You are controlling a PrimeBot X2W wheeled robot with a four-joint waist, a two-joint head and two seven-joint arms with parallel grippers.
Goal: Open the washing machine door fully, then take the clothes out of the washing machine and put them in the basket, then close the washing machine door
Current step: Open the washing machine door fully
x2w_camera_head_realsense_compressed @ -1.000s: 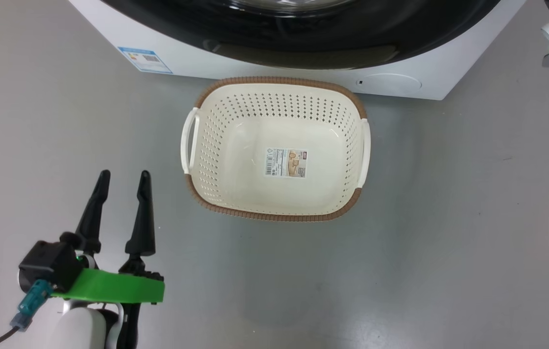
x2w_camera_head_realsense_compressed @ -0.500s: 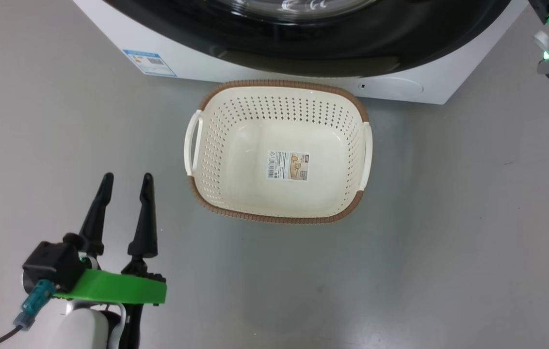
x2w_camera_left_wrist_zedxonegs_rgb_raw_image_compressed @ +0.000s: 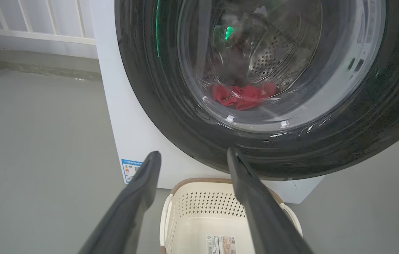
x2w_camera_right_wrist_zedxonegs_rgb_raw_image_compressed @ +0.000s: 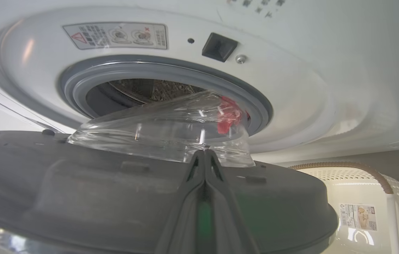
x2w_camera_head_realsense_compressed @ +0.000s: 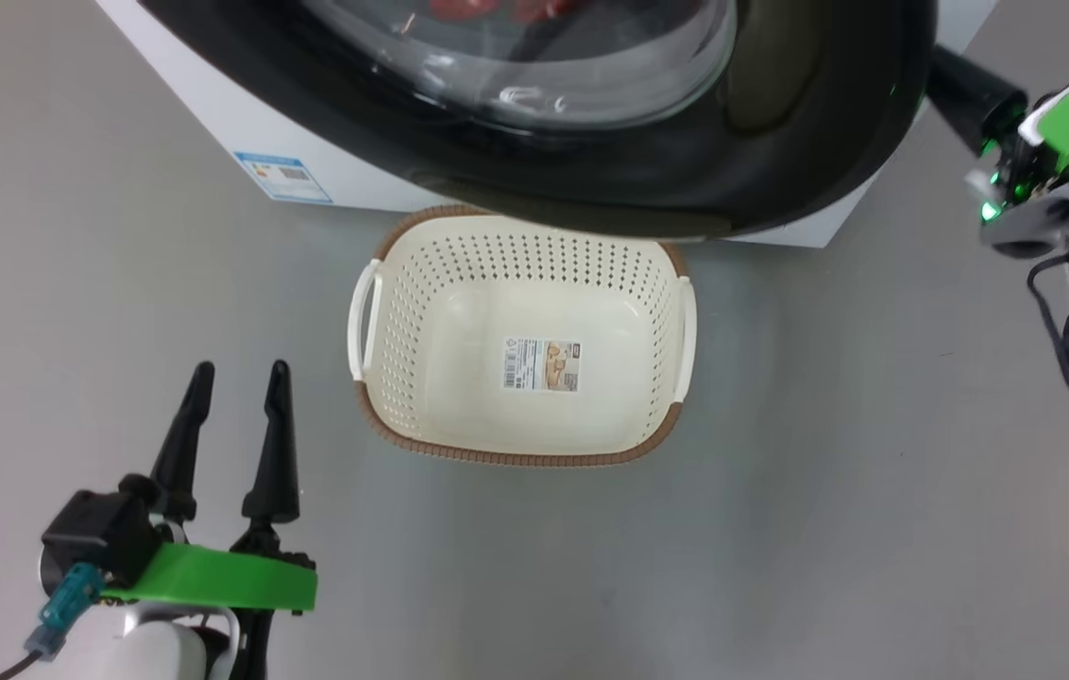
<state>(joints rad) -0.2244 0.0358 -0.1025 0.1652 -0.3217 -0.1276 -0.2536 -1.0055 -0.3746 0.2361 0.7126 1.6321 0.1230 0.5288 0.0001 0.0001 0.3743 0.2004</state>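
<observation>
Door (x2w_camera_head_realsense_compressed: 808, 142) stands ajar; clothes (x2w_camera_left_wrist_zedxonegs_rgb_raw_image_compressed: 243, 97) lie inside, basket (x2w_camera_head_realsense_compressed: 516, 457) empty. Left gripper (x2w_camera_head_realsense_compressed: 242, 370) gapes idle; right gripper (x2w_camera_right_wrist_zedxonegs_rgb_raw_image_compressed: 204, 155), closed tight, sits at its inner face.

Grey floor (x2w_camera_head_realsense_compressed: 874, 472) — smooth, matte; white railing (x2w_camera_left_wrist_zedxonegs_rgb_raw_image_compressed: 26, 33) behind, above grey ledge (x2w_camera_left_wrist_zedxonegs_rgb_raw_image_compressed: 37, 64).

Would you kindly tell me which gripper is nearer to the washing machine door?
Right. The right gripper, jaws shut, lies along the inner face of the washing machine door; the left gripper, jaws open, hangs over the floor left of the basket, apart from the door.
</observation>
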